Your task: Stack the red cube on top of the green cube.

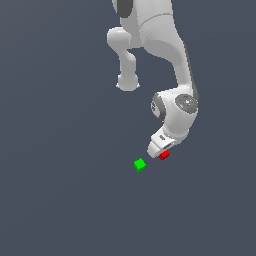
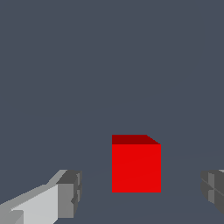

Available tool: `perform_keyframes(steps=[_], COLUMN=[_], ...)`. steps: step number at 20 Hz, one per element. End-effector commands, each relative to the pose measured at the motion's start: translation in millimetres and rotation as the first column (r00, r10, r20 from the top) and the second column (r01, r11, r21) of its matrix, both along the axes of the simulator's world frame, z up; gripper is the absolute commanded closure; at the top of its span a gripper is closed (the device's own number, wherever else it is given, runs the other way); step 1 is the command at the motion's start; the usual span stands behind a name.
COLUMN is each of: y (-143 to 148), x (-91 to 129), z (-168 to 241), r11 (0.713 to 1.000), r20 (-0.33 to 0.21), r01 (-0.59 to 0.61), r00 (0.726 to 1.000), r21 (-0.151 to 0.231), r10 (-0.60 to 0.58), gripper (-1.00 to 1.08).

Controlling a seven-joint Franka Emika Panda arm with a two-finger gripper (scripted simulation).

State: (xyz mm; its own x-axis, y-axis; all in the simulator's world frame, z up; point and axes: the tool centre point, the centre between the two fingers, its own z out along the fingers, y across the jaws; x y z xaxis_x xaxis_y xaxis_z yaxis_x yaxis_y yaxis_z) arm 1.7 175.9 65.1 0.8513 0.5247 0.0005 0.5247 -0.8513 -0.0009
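Claw point(image 2: 139, 192) fingers point(image 2: 69, 194) spread wide, astride red cube point(image 2: 136, 168), arm bent downward.

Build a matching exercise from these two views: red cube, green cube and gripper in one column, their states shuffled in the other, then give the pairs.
Column one:
1. red cube
2. green cube
3. gripper

Column two:
A. open, fingers apart on either side of a cube
B. alone on the floor, toward the exterior view's left of the other cube
C. between the fingers, touched by neither

Pairs: 1-C, 2-B, 3-A
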Motion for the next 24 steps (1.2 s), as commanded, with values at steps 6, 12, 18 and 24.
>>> perform_keyframes(steps=[6, 12, 18, 24], y=[-1, 0, 0, 0], x=[-1, 0, 0, 0], z=[-35, -45, -45, -45], r11=[1.0, 1.0, 1.0, 1.0], r20=[0.0, 0.0, 0.0, 0.0], r01=[-0.002, -0.002, -0.002, -0.002], r00=[1.0, 1.0, 1.0, 1.0], r21=[-0.001, -0.001, -0.001, -0.001], r10=[0.002, 0.002, 0.002, 0.002], gripper=[-0.92, -0.92, 1.08, 1.08])
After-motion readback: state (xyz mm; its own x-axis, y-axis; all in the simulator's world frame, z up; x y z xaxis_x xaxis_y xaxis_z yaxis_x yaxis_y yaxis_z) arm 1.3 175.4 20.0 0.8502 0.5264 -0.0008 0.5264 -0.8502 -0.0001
